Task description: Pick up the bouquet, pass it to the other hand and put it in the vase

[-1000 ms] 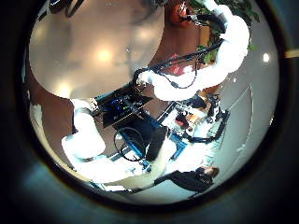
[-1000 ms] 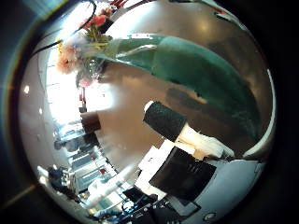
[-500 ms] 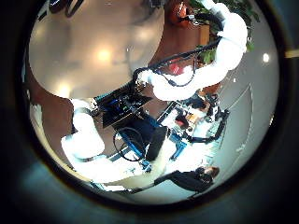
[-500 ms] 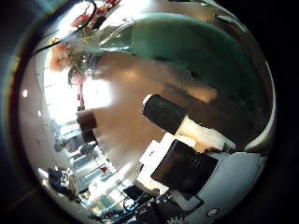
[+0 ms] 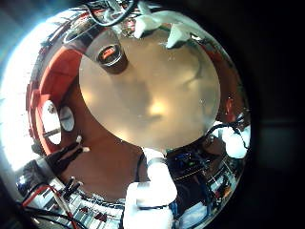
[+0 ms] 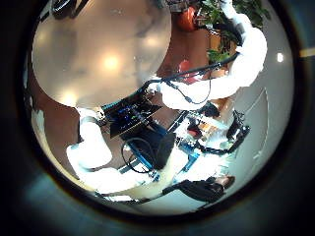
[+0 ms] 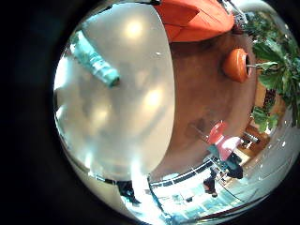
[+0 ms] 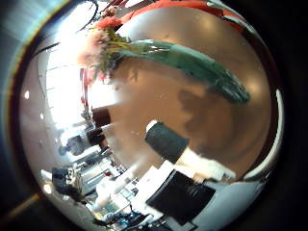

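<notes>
teal paper wraps the long bouquet (image 8: 188, 63), which lies flat on the round pale table (image 8: 221, 144). this is in the right thumb side palm view. its pink and red flowers (image 8: 101, 43) point to the table edge. the right hand (image 8: 183, 154) is above the table and apart from the bouquet. the one black-tipped finger (image 8: 168, 140) which shows is stretched out and nothing is in it.

right little finger side palm view: the same bouquet (image 7: 94, 58) lies on the table, far from this palm.

left little finger side palm view: a dark round vase (image 5: 111, 55) stands upright on the table near its edge. if the left hand's fingers are apart or together, i cannot tell.

left thumb side palm view: the table top (image 6: 98, 49) and white arm parts show.
</notes>
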